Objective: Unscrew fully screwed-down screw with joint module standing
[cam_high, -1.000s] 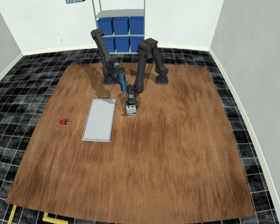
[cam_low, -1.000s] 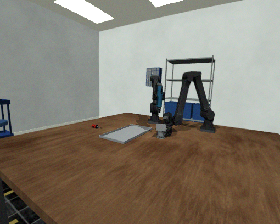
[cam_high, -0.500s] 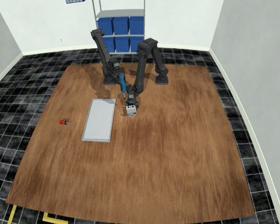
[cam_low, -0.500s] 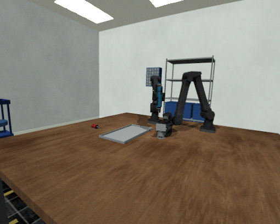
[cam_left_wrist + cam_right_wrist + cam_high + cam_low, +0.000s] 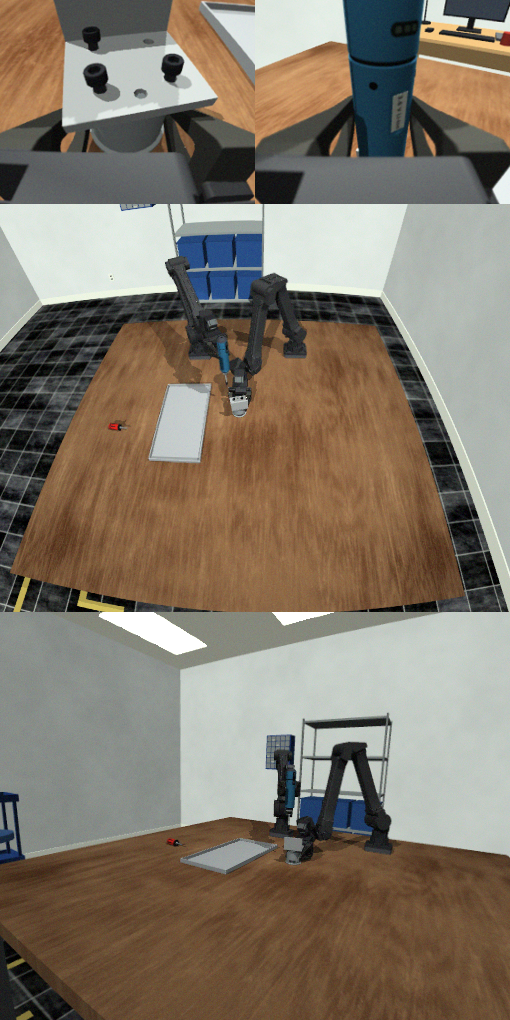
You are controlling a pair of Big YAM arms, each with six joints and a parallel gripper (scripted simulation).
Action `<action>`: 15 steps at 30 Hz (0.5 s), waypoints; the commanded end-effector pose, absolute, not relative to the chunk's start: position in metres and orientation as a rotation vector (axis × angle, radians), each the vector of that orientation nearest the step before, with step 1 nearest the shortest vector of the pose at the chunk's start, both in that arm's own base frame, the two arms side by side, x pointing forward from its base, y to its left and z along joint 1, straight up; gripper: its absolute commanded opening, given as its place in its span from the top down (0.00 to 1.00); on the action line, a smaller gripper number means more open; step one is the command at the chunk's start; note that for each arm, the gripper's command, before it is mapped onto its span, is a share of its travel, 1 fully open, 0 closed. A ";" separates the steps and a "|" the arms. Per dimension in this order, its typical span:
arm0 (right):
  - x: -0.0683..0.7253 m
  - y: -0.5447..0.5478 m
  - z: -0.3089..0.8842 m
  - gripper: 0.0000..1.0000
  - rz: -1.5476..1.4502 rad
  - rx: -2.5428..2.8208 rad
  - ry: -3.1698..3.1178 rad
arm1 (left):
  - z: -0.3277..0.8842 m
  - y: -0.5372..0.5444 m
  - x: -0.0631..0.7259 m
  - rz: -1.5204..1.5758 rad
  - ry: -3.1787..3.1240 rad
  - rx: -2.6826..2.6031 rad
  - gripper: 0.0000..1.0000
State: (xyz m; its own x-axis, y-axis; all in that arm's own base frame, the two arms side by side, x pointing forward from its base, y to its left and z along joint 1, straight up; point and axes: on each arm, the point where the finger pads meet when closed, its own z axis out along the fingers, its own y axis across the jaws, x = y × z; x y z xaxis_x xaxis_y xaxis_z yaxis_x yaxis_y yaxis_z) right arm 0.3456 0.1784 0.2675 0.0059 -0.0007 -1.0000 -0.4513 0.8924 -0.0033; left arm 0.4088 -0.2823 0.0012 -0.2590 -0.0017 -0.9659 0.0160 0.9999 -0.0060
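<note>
The joint module (image 5: 242, 410) (image 5: 295, 852) stands upright on the table. Its grey bracket plate (image 5: 129, 68) carries three black screws (image 5: 90, 35) (image 5: 96, 74) (image 5: 172, 65) and two empty holes (image 5: 141, 93) (image 5: 147, 41). I cannot tell which screw sits lowest. My left gripper (image 5: 240, 395) (image 5: 127, 101) is shut on the module's round body, below the plate. My right gripper (image 5: 219, 340) (image 5: 382, 102) is shut on the blue electric screwdriver (image 5: 223, 358) (image 5: 290, 788) (image 5: 382, 86). It holds the screwdriver upright in the air, tip down, just behind and beside the module, off the screws.
A flat grey tray (image 5: 180, 424) (image 5: 227, 855) (image 5: 229, 20) lies beside the module. A small red hand screwdriver (image 5: 116, 426) (image 5: 172, 842) lies on the table beyond the tray. Both arm bases stand at the table's back edge, before a shelf with blue bins (image 5: 220, 251).
</note>
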 end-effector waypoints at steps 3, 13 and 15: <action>0.343 0.181 0.293 0.58 0.388 -0.352 1.470 | 0.008 -0.288 0.413 -0.032 1.814 0.004 0.41; 0.343 0.181 0.295 0.58 0.389 -0.351 1.464 | 0.008 -0.288 0.413 -0.032 1.814 0.004 0.41; 0.343 0.181 0.295 0.58 0.389 -0.351 1.464 | 0.008 -0.288 0.413 -0.032 1.814 0.004 0.41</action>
State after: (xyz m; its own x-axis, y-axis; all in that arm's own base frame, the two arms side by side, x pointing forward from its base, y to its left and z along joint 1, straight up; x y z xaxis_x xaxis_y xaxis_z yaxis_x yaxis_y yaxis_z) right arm 0.3450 0.1780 0.2660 0.0039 -0.0018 -1.0000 -0.4513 0.8924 -0.0034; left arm 0.4088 -0.2823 0.0012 -0.2590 -0.0017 -0.9659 0.0160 0.9999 -0.0060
